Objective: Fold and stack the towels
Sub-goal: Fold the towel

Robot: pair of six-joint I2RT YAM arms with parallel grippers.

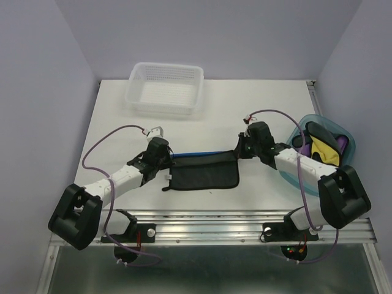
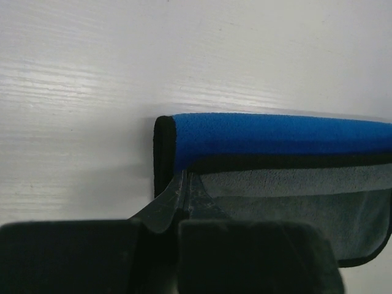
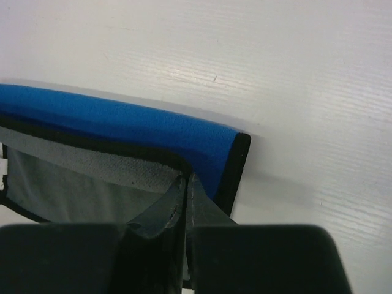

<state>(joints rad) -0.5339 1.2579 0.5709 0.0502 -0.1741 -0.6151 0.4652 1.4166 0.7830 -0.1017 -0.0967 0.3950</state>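
at mid-table, left gripper (image 2: 182,197) and right gripper (image 3: 185,197) each clamp the blue-black towel (image 1: 205,174).

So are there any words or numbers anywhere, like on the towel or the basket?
None: no words, numbers or signs can be read in any of the views. The towel, the white basket and the blue tub show no print.

Dark navy-grey towel (image 1: 205,176) is held left of the tub (image 1: 315,119), blue towel (image 1: 196,155) edging it. Yellow towel (image 1: 324,150), black towel (image 1: 315,130), purple towel (image 1: 343,142) crumpled inside
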